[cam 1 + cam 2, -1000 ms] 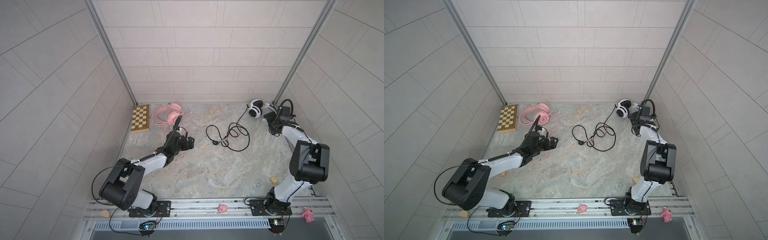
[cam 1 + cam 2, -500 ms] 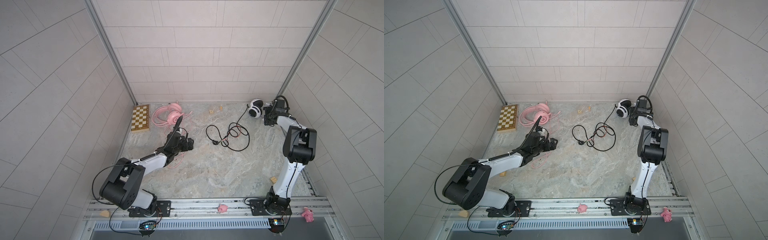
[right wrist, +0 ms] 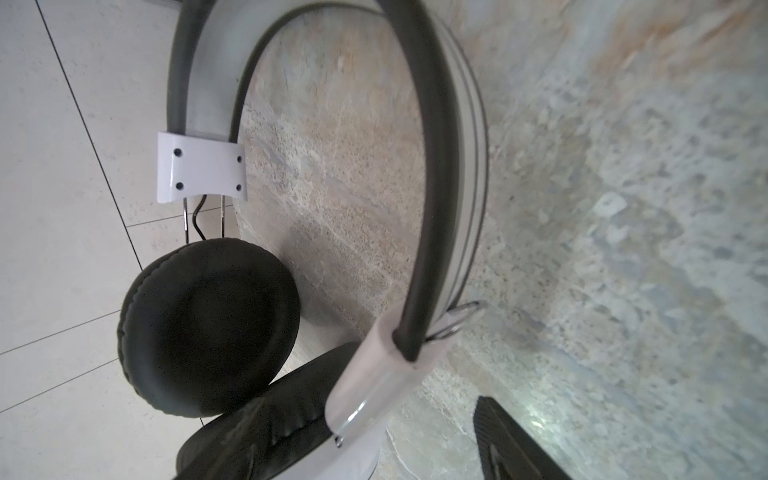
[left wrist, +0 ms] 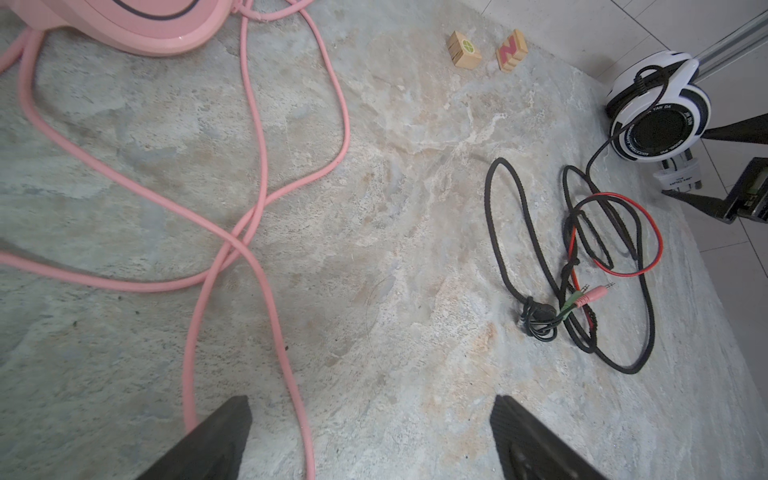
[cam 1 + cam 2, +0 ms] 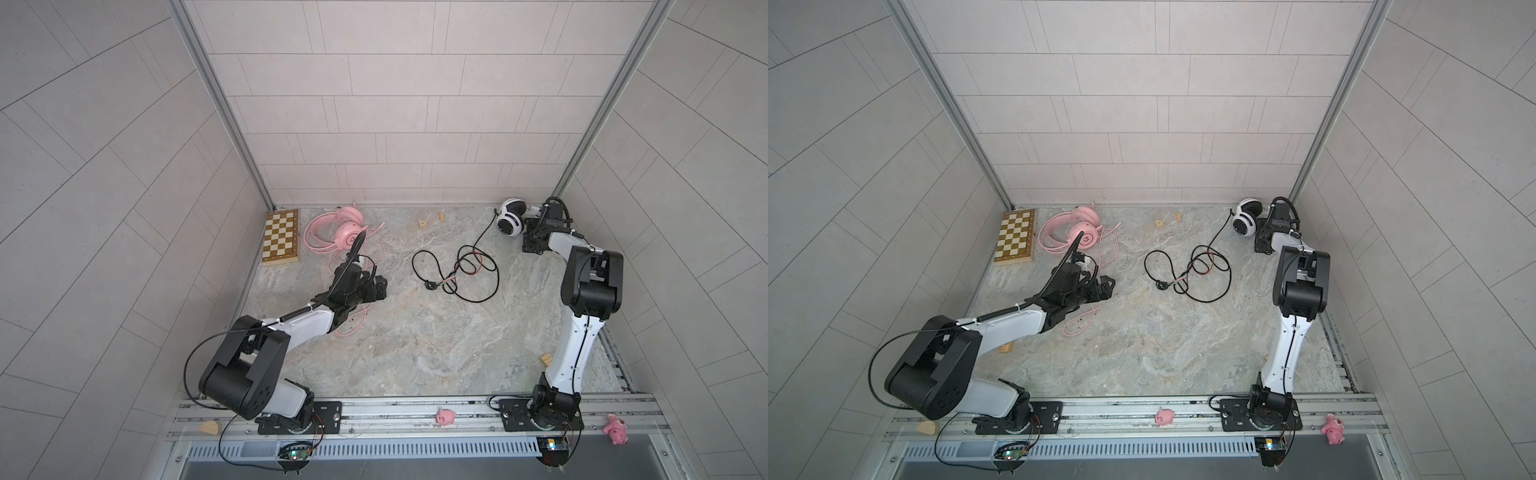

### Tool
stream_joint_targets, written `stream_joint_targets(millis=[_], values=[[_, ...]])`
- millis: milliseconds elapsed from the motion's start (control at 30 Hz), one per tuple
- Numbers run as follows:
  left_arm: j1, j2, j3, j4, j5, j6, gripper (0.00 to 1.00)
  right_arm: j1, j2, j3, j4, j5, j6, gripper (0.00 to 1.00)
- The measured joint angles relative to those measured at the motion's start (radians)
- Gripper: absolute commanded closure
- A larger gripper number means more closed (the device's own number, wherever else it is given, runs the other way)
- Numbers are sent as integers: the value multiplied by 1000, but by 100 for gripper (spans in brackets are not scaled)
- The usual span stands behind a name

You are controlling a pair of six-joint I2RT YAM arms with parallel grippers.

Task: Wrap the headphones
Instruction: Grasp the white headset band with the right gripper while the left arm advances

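The white headphones (image 5: 510,217) (image 5: 1246,217) with black ear pads (image 3: 208,332) lie in the far right corner against the wall. Their black cable (image 5: 430,284) (image 4: 540,320) sprawls in loops mid-floor. My right gripper (image 5: 528,235) (image 3: 374,424) is open and straddles the headband's end and one ear cup. One finger (image 3: 507,440) stands clear of the band; the other is in front of the ear pad. The pink headphones (image 5: 347,226) (image 4: 145,25) lie at the far left. My left gripper (image 5: 380,286) (image 4: 370,405) hangs wide open just above their pink cable (image 4: 239,245), holding nothing.
A chessboard (image 5: 281,237) lies in the far left corner. Two small wooden blocks (image 5: 423,223) (image 4: 463,48) sit at the back wall and another (image 5: 545,359) by my right arm. Two pink pig toys (image 5: 444,415) (image 5: 616,432) rest on the front rail.
My right arm has swung its elbow up and forward and pushed the gripper onto the white headphones, and its jaws have narrowed a little. The left arm has not moved.
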Motion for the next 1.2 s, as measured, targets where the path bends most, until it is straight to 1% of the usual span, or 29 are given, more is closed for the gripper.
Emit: stream_joint_targets(millis=[233,367,633,800,900,1000,1133,1200], values=[[0,1,6,0,2,0,4,-21,34,-2,6,-3,22,23],[0,1,6,-1,2,0,4,-28,50,0,31,-18,31,30],[0,8,6,-1,4,0,3,-31,58,-8,40,-20,35,57],[0,8,6,-2,3,0,3,-32,55,-46,80,-22,29,75],[-1,9,6,-2,4,0,3,-32,36,-85,102,-13,19,82],[-1,9,6,-2,4,0,4,-31,-22,-148,98,17,-17,88],[-1,10,6,-2,5,0,4,-26,-101,-172,53,80,-132,94],[-1,10,6,-2,7,0,4,-21,-153,-184,47,114,-205,95]])
